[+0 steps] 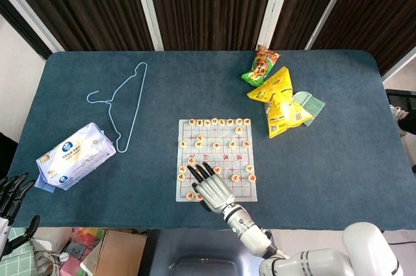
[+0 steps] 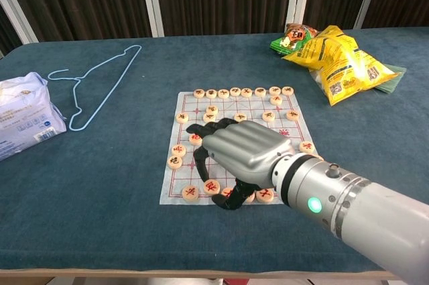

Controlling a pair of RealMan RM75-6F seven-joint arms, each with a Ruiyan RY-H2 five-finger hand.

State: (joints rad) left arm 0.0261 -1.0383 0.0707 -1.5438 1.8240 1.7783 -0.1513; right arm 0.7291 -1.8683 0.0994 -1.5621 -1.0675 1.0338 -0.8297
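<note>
The right hand point(image 2: 242, 154) hovers palm-down over the near half of the chess board point(image 2: 289, 139), at 6 o'clock on the blue worktop point(image 1: 338, 159). Its fingers point(image 2: 201, 157) curl down among the chess pieces point(image 2: 210, 186); whether they grip one, I cannot tell. The left hand point(image 1: 12, 191) hangs off the worktop at 8 o'clock, its fingers spread and empty.

Round wooden chess pieces point(image 2: 235, 92) scattered flat on gridded paper board point(image 2: 175, 181).
</note>
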